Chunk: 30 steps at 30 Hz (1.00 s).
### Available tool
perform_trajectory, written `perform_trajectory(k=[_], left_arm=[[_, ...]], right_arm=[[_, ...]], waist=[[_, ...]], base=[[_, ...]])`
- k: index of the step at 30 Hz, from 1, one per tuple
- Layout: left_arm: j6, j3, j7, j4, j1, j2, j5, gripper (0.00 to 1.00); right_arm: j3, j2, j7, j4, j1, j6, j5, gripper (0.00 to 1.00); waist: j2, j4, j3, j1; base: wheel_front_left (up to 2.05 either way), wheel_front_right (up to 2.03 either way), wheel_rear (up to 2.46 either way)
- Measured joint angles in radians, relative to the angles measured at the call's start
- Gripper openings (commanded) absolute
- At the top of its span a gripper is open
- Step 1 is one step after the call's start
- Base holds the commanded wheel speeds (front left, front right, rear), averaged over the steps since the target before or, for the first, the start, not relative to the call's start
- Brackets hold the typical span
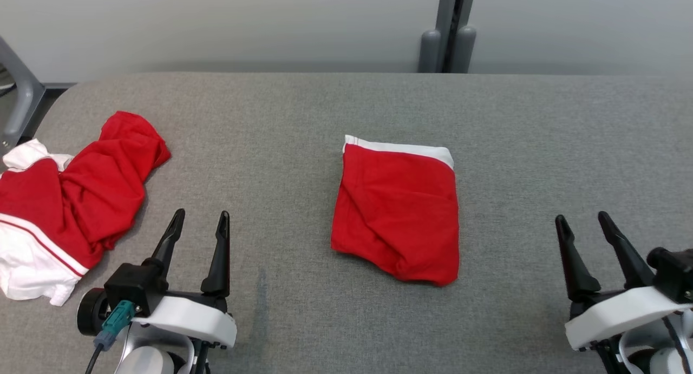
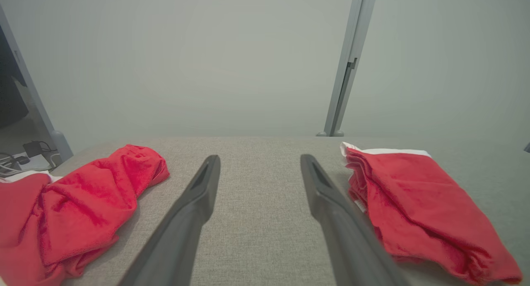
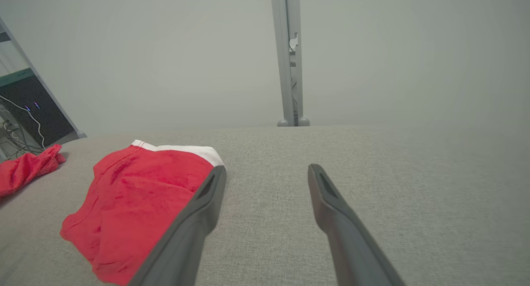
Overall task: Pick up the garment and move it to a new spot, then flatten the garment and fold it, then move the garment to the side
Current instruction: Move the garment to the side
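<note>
A red garment with a white band along its far edge lies folded into a compact rectangle in the middle of the grey table. In the left wrist view the folded garment sits right of the fingers; in the right wrist view the folded garment sits to their left. My left gripper stands open near the front edge, left of it, holding nothing. My right gripper stands open at the front right, also holding nothing. Both own grippers hover over bare cloth.
A second red and white garment lies crumpled at the table's left edge, just left of my left gripper; this crumpled garment also appears in the left wrist view. A grey post stands behind the table against a pale wall.
</note>
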Motion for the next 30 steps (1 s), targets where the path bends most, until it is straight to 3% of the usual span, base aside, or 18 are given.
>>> perform_trajectory(k=[14, 24, 25, 26, 27, 30], left_arm=[[-0.034, -0.036, -0.039, 0.059, -0.104, -0.024, 0.007, 1.0], [-0.034, -0.032, -0.053, 0.081, -0.134, -0.035, 0.006, 1.0], [-0.034, -0.032, -0.055, 0.083, -0.134, -0.035, 0.006, 1.0], [-0.034, -0.032, -0.056, 0.085, -0.134, -0.036, 0.006, 1.0], [-0.034, -0.032, -0.056, 0.086, -0.134, -0.036, 0.006, 1.0], [-0.034, -0.03, -0.057, 0.087, -0.134, -0.037, 0.006, 1.0]], right_arm=[[0.22, -0.006, 0.02, 0.272, -0.164, 0.0, 0.055, 1.0], [0.301, -0.014, 0.061, 0.43, -0.261, 0.0, 0.117, 1.0], [0.305, -0.016, 0.065, 0.438, -0.27, 0.0, 0.12, 0.5], [0.31, -0.017, 0.066, 0.446, -0.275, 0.0, 0.131, 0.38], [0.319, -0.019, 0.07, 0.455, -0.282, 0.0, 0.139, 0.0], [0.345, -0.026, 0.071, 0.467, -0.301, 0.001, 0.162, 0.0]], waist=[[0.0, 0.098, 0.129, 0.0], [0.0, 0.105, 0.155, 0.0], [0.0, 0.103, 0.155, 0.0], [0.0, 0.102, 0.155, 0.0], [0.0, 0.1, 0.155, 0.0], [0.0, 0.092, 0.156, 0.0]], base=[[0.0, 0.0, 0.0], [0.0, 0.0, 0.0], [0.0, 0.0, 0.0], [0.0, 0.0, 0.0], [0.0, 0.0, 0.0], [0.0, 0.0, 0.0]])
